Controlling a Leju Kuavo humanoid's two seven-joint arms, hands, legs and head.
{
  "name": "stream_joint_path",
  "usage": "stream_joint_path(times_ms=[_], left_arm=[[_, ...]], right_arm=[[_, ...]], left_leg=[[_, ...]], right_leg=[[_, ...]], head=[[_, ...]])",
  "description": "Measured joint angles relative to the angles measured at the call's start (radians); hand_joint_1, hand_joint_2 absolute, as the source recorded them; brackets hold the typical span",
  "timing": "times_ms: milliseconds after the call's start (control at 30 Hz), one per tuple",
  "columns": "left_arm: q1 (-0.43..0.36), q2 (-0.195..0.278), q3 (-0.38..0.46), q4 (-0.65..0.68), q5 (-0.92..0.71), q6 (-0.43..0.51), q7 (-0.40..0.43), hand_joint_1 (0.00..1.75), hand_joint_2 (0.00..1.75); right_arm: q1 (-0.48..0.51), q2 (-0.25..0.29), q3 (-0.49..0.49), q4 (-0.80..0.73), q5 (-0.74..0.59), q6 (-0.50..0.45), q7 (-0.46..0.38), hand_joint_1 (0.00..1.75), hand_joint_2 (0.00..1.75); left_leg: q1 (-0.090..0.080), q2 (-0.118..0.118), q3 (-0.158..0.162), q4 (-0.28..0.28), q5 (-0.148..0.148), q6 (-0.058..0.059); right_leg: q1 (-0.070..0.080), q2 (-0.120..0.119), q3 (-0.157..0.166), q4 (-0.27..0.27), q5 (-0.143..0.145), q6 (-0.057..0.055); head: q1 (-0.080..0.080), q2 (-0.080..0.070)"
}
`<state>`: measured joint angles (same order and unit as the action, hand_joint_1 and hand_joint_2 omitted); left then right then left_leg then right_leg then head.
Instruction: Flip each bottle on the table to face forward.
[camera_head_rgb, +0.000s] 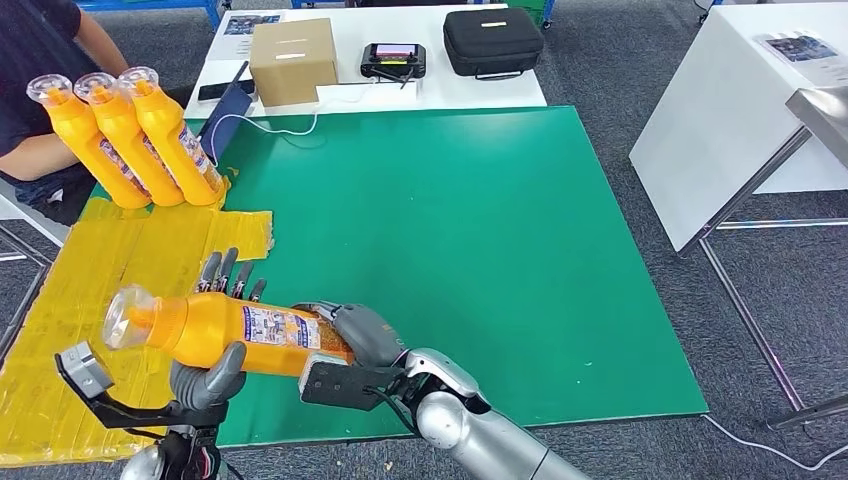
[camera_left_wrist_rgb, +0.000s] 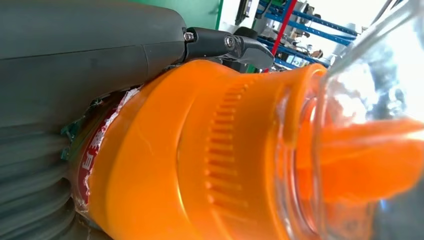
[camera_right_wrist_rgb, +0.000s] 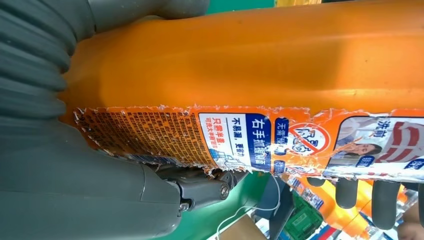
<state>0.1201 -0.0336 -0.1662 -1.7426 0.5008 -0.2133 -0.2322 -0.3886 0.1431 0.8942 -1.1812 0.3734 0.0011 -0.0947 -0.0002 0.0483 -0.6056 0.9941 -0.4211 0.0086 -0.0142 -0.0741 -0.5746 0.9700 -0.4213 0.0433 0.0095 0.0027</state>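
**Orange bottle held sideways in the right robot hand above a green mat**

Orange plastic, glossy and smooth, forms the held bottle (camera_head_rgb: 225, 332), which lies on its side in the air over the near left corner of the green mat (camera_head_rgb: 480, 260). Its clear domed cap (camera_head_rgb: 128, 317) points left, with an orange nozzle inside and a ribbed collar behind it. A torn paper label (camera_right_wrist_rgb: 280, 140) with ragged edges wraps the body, printed in blue, white and orange.

The left hand (camera_head_rgb: 215, 350) is open around the bottle near its neck: thick grey thumb in front, dark fingers (camera_head_rgb: 228, 275) showing behind. The right hand (camera_head_rgb: 355, 345) wraps the bottle's base end, its grey ribbed cover pressed against the plastic.

Three matching orange bottles (camera_head_rgb: 125, 135) stand side by side, leaning, at the far left edge, on crinkled yellow sheeting (camera_head_rgb: 90, 290). A person's arm (camera_head_rgb: 40, 150) rests just behind them.

Beyond the mat, a white table (camera_head_rgb: 400, 85) carries a cardboard box (camera_head_rgb: 292, 60), a handheld controller (camera_head_rgb: 393, 60) and a black zipped case (camera_head_rgb: 493, 40).
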Motion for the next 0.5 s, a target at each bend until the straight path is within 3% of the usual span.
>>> stream_joint_path(times_ms=[133,500], left_arm=[[0.006,0.0,0.007,0.0,0.004,-0.016,0.001,1.75,1.75],[0.033,0.003,0.038,0.0,-0.015,-0.054,-0.034,1.75,1.75]], right_arm=[[-0.009,0.0,0.018,0.008,-0.004,0.006,0.001,1.75,1.75],[-0.025,0.01,0.047,0.034,-0.019,0.007,0.001,1.75,1.75]], left_leg=[[0.0,0.0,0.0,0.0,0.0,0.0],[0.0,0.0,0.0,0.0,0.0,0.0]], right_leg=[[0.0,0.0,0.0,0.0,0.0,0.0],[0.0,0.0,0.0,0.0,0.0,0.0]], head=[[0.0,0.0],[0.0,0.0]])
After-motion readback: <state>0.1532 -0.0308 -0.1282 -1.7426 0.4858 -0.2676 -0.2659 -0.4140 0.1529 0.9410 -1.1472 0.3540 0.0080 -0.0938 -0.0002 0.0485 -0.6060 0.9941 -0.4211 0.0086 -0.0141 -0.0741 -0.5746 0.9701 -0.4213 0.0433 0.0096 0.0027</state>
